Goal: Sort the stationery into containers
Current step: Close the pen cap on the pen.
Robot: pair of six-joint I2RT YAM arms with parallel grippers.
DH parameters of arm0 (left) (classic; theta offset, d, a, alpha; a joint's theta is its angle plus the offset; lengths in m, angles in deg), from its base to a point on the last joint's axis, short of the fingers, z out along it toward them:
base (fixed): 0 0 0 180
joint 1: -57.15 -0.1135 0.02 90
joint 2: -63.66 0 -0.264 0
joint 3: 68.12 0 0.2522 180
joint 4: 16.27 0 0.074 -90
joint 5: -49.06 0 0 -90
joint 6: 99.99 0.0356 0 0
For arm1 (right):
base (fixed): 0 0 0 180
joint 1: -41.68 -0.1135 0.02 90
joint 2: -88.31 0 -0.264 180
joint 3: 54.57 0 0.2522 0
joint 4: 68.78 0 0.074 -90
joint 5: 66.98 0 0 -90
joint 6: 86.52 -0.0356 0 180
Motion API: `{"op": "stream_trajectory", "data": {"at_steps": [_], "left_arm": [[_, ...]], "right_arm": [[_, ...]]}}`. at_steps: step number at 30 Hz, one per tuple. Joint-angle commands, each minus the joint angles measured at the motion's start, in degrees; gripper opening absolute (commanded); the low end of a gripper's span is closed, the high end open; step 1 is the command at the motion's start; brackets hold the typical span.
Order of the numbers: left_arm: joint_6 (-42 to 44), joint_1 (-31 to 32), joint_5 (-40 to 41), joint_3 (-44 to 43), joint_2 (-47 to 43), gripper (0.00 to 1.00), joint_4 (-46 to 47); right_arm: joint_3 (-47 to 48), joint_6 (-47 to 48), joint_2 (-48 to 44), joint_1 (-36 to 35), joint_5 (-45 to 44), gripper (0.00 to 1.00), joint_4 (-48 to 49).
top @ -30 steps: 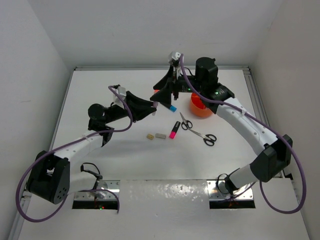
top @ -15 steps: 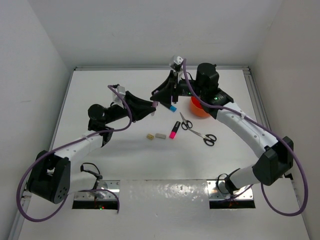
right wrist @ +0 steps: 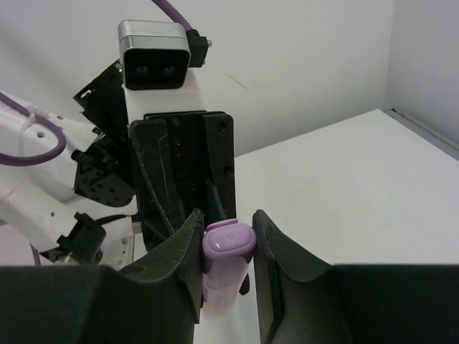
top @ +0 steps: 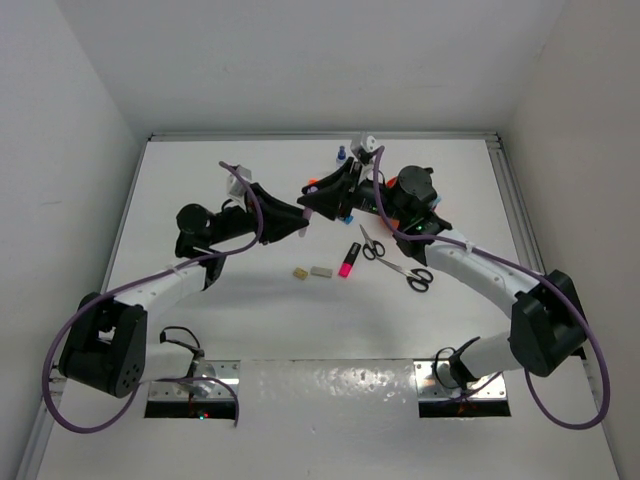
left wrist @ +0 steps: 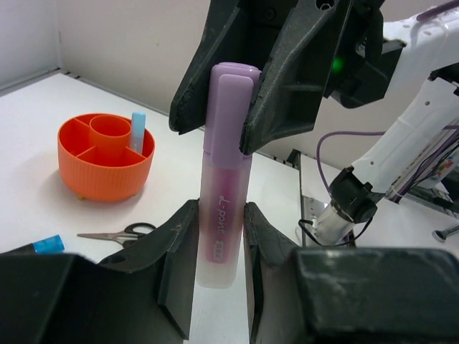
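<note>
Handover step, I judge: left gripper and right gripper both clamp the lilac plastic marker. Next, left must release.

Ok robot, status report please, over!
Left fingers, right fingers: both shut on lilac marker, mid-air. Orange tub close by. Nothing blocking; scissors lie near tub.
</note>
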Motion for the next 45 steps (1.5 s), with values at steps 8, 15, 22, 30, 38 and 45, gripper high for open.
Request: {"op": "stream_trajectory", "data": {"at_steps": [8,15,22,30,38,45], "left_arm": [[-3.26,-2.46,8.49,-6.21,-2.9,0.0,20.57],[-2.91,-2.47,8.23,-5.51,-3.6,0.0,20.39],[-1.77,-2.38,6.39,-4.46,-3.87,0.0,19.16],[-3.17,-2.81,7.88,-4.45,-4.31,0.0,19.69],[-3.09,-3.08,8.32,-4.98,-4.22,0.0,20.04],[-2.82,-3.43,8.32,-4.98,-4.04,0.0,19.78]], "right_arm": [[-10.57,-0.08,6.05,-3.68,-0.55,0.0,-7.53],[-10.48,0.88,6.57,-4.39,-0.99,0.0,-8.76],[-7.86,-0.26,5.96,-4.56,-0.99,0.0,-7.17],[-7.23,3.17,6.57,-5.18,-1.26,0.0,-11.22],[-7.85,2.38,10.0,-6.41,-1.52,0.0,-8.32],[-9.34,2.12,10.09,-7.29,-1.78,0.0,-7.71]]}}
